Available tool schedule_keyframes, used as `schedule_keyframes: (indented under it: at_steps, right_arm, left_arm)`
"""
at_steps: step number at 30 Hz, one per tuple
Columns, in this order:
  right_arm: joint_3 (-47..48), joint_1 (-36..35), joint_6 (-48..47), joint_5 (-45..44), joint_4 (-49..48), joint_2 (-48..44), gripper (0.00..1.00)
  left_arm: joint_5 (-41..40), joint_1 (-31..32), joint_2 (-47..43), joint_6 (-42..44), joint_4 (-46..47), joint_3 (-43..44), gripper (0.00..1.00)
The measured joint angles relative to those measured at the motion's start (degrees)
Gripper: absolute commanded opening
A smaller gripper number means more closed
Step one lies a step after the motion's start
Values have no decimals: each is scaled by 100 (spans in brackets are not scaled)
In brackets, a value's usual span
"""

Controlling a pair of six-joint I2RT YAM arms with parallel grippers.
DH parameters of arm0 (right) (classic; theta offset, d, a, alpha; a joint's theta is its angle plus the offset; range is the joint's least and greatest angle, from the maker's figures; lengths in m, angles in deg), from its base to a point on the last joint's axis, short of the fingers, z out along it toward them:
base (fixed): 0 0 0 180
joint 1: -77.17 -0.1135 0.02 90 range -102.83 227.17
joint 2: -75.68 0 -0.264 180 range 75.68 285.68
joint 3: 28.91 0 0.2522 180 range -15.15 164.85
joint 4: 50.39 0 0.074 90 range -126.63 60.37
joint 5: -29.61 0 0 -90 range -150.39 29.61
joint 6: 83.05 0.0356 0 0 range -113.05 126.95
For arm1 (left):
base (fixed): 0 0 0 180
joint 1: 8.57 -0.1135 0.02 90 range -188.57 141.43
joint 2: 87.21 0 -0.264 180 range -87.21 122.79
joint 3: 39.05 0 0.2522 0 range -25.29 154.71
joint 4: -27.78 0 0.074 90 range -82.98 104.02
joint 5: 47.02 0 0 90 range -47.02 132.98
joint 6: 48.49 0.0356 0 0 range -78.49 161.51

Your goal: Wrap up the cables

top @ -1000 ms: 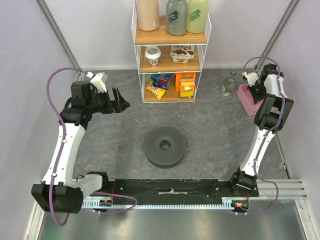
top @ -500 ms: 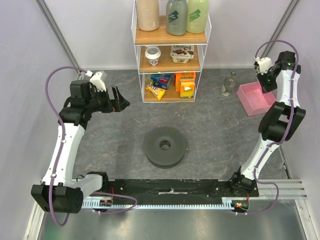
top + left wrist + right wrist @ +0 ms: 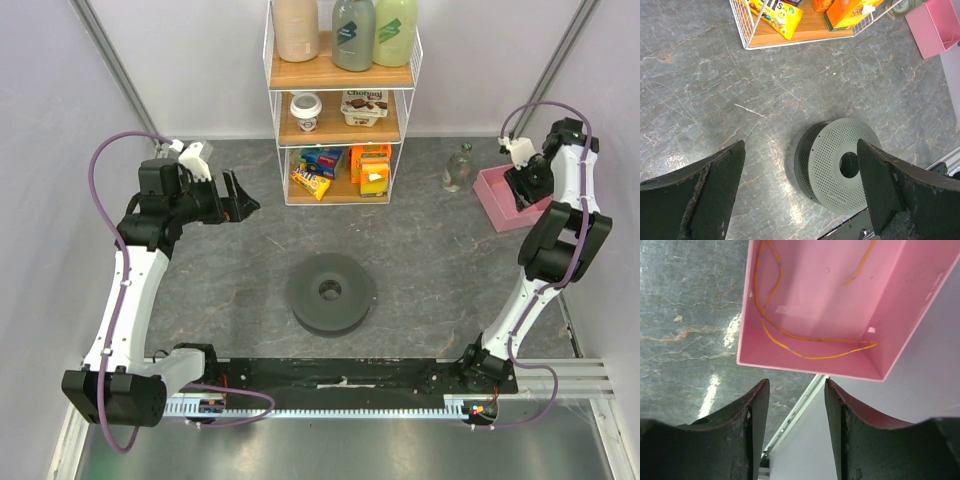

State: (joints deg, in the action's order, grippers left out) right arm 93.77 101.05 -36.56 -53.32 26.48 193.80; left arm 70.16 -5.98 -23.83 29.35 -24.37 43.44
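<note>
The cable (image 3: 790, 335), a hair-thin yellow-orange wire, lies in loose curves on the floor of the pink bin (image 3: 900, 305) in the right wrist view. My right gripper (image 3: 796, 385) hangs above the bin's near rim, open, with nothing between its fingers. From above, that gripper (image 3: 522, 183) sits over the pink bin (image 3: 497, 205) at the far right. The dark grey round spool (image 3: 331, 293) lies flat mid-table. My left gripper (image 3: 238, 200) is held high at the left, wide open and empty, looking down on the spool (image 3: 840, 165).
A white wire shelf (image 3: 340, 120) with bottles, tubs and snack packs stands at the back centre. A small glass jar (image 3: 457, 168) sits left of the bin. Grey walls close both sides; the black base rail (image 3: 340, 375) runs along the near edge.
The right gripper lifted off the pink bin and its jaws opened, leaving the cable in the bin. The left arm has not moved.
</note>
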Motion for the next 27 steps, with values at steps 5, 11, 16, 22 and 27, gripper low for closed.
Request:
schedule_keyframes:
  at_steps: [5,11,16,22,27]
  right_arm:
    - [584,-2,-269,13,214,345,47]
    - [651,-2,-529,17,310,496,47]
    - [651,-2,-658,2,367,560,47]
    - [651,-2,-750,-81,380,573,46]
    - [651,-2,-756,-114,380,636,47]
  left_arm:
    - [0,0,2,-7,0,0,98]
    - [0,0,2,-33,2,0,98]
    - [0,0,2,-42,2,0,98]
    - [0,0,2,-44,2,0,98]
    - [0,0,2,-44,2,0,98]
